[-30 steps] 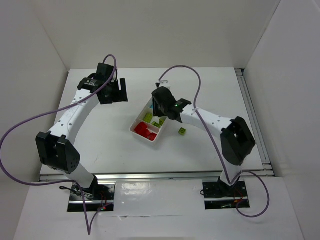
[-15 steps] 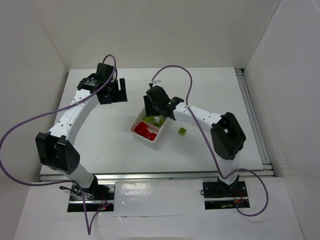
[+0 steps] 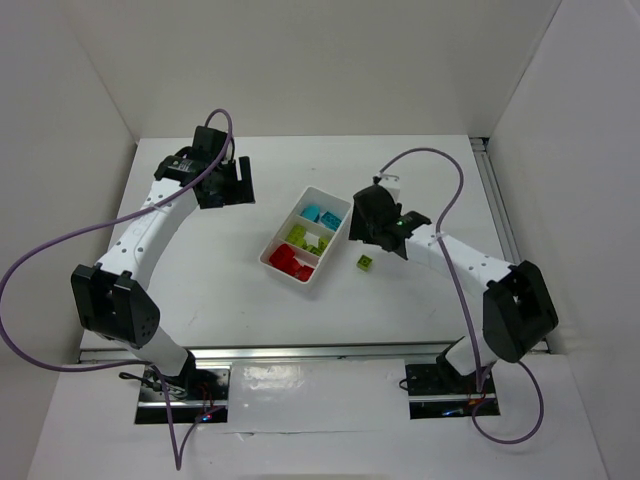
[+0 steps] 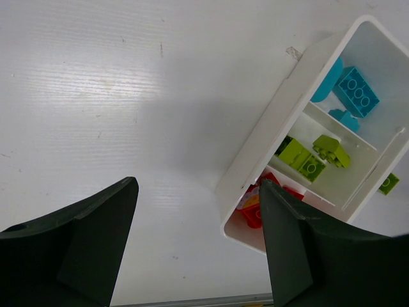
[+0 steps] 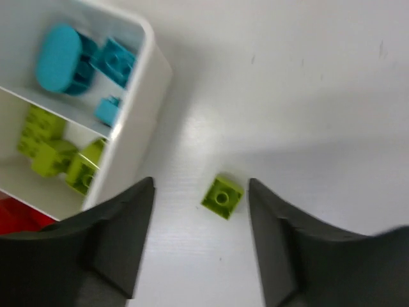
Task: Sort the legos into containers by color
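The white three-compartment tray sits mid-table. Its far compartment holds cyan bricks, the middle one yellow-green bricks, the near one red bricks. One loose yellow-green brick lies on the table right of the tray. My right gripper is open and empty, above and just behind that brick; in the right wrist view the brick lies between the open fingers. My left gripper is open and empty, left of the tray's far end; its view shows the tray and its bricks.
White walls enclose the table on the left, back and right. A metal rail runs along the table's right edge. Purple cables loop over both arms.
My right gripper has moved from over the tray's far end to the right, off the tray, and now hangs over the loose yellow-green brick. The left arm has not moved.
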Robot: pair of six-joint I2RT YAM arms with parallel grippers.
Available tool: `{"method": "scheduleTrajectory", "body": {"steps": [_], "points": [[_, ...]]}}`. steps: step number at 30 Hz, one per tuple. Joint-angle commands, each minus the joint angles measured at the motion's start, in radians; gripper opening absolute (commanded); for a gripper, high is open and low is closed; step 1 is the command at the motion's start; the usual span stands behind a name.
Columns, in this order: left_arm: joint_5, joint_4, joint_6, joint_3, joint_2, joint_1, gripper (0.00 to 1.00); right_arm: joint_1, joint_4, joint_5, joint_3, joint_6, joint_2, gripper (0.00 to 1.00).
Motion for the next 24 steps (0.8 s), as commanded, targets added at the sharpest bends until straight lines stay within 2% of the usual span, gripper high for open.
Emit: {"method": "scheduleTrajectory", "body": {"steps": [1,3,5,12,21,24], "points": [[0.004,0.003,0.005,0.007,-0.015,-0.004,0.86,-0.01,-0.058,-0.049,-0.081,0.051,0.015,0.71],[0.004,0.003,0.005,0.007,-0.015,-0.004,0.86,-0.02,-0.069,-0.082,-0.081,0.073,0.061,0.85],[0.004,0.003,0.005,0.007,-0.015,-0.004,0.86,-0.03,-0.069,-0.129,-0.081,0.085,0.09,0.91],[0.004,0.003,0.005,-0.002,-0.024,-0.004,0.86,-0.03,-0.009,-0.175,-0.094,0.139,0.165,0.91],[0.004,0.003,0.005,-0.011,-0.024,-0.004,0.86,-0.03,-0.032,-0.145,-0.065,0.193,0.256,0.74],[0.004,0.003,0.005,-0.011,-0.024,-0.004,0.86,-0.03,-0.023,-0.122,-0.065,0.193,0.256,0.56]]}}
